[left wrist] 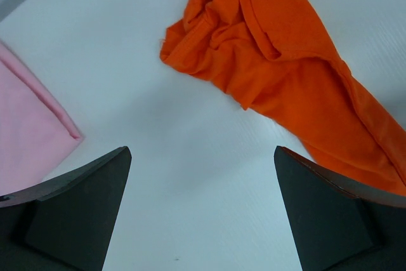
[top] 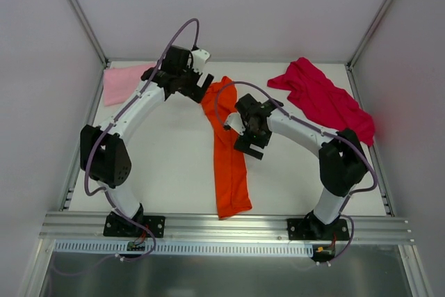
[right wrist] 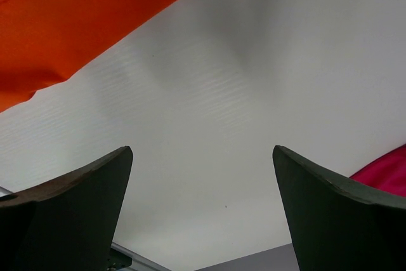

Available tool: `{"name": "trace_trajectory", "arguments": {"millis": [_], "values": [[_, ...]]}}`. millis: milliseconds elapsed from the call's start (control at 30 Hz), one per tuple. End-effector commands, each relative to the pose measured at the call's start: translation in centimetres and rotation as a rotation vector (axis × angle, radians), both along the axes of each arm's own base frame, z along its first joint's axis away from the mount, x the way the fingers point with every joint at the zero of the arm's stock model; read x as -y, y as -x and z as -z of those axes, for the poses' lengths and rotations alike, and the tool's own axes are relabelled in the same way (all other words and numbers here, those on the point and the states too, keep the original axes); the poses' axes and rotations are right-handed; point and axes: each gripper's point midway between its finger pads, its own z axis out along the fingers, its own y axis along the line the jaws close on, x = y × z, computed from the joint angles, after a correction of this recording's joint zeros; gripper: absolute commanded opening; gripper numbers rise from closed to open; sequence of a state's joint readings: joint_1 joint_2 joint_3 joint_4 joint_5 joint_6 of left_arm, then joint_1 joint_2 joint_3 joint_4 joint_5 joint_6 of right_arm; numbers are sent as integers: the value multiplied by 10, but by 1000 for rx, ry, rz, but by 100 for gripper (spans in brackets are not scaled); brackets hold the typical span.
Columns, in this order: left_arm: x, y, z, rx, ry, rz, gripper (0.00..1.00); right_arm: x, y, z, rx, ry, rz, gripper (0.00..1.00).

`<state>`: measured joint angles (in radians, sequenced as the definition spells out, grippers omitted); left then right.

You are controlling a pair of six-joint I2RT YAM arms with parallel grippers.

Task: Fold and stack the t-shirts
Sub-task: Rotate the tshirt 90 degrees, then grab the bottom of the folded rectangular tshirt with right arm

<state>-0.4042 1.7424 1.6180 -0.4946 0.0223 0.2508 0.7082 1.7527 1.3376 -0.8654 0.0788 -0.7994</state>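
Left end effector [top: 202, 87]: jaws spread wide, holding nothing, over bare tabletop [top: 174, 161].
Right end effector [top: 242, 138]: jaws also spread wide and empty, with only white surface between its fingers in the wrist view.
Orange t-shirt [top: 229, 165]: lies between the two end effectors as a long rumpled strip. Its bunched far end is just ahead and to the right of the left end effector, and its middle is just to the left of the right one. Neither touches it.
Pink t-shirt [top: 124, 83]: to the left of the left end effector, near but apart. It lies flat with a straight edge and a clean corner in the left wrist view, and the arm hides part of it from above.
Magenta t-shirt [top: 323, 99]: well apart on the right of the right end effector, a loose crumpled heap.
Done so far: at most the pink one looks laid out or folded, though I cannot tell which. No garment lies on another.
Left to do: by my reading nearly everything. The orange and magenta shirts need spreading and folding, and then all three need stacking.
Likely step in hand: approaching the orange shirt, since both end effectors flank it.
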Motion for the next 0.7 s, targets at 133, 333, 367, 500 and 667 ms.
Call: {"name": "trace_trajectory", "arguments": {"millis": [133, 333, 367, 500, 667], "values": [[2, 54, 32, -111, 91, 70, 99, -3, -3, -31, 62, -64, 7, 100], [-11, 73, 43, -116, 62, 73, 99, 2, 36, -33, -53, -105, -106, 100], [-11, 76, 43, -117, 64, 77, 99, 0, 44, -36, -79, -127, -124, 100], [-9, 94, 38, -121, 107, 103, 99, 0, 71, -36, -191, -162, -161, 100], [-19, 117, 45, -119, 103, 112, 99, 0, 106, -37, -274, -152, -229, 100]]}}
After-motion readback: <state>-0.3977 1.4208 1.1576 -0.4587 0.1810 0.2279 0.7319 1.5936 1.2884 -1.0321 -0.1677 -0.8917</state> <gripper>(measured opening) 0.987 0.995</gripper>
